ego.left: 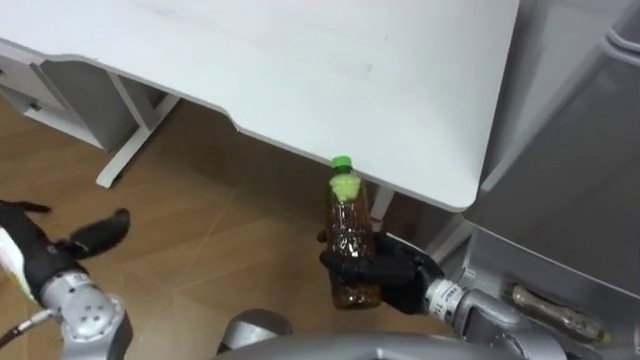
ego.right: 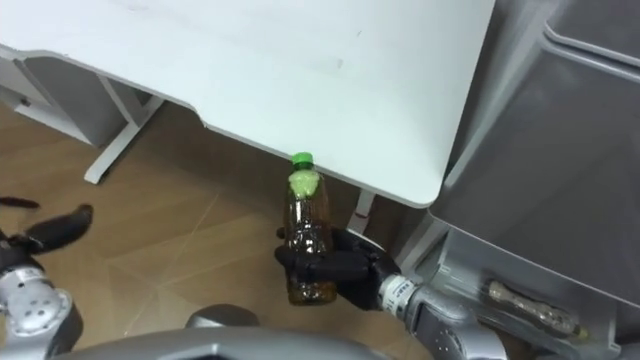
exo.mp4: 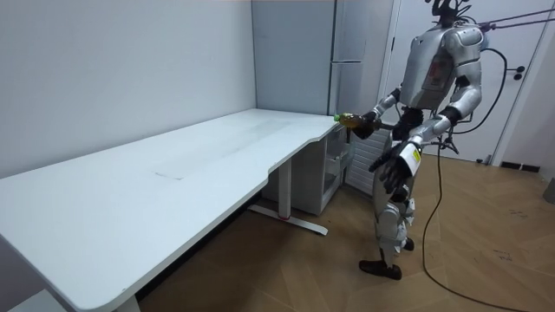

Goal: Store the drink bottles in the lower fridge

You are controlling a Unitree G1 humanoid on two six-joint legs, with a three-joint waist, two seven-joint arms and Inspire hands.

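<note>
A clear bottle of brown drink with a green cap [ego.left: 349,232] lies nearly level in my right hand [ego.left: 385,272], whose dark fingers are curled round its lower half. It hangs over the wooden floor, just off the near corner of the white table [ego.left: 300,70]. In the room view the bottle [exo.mp4: 348,120] is held out at the table's corner, in front of the tall grey fridge [exo.mp4: 351,52]. My left hand [ego.left: 92,235] hangs low at the left with its fingers straight and holds nothing. I stand on the floor in front of the table's long side, near the fridge.
The grey fridge [ego.left: 570,180] fills the right side, close beside the table's corner. White table legs [ego.left: 128,140] and a low cabinet [ego.left: 60,95] stand under the table at the left. Open wooden floor [ego.left: 220,250] lies below the bottle.
</note>
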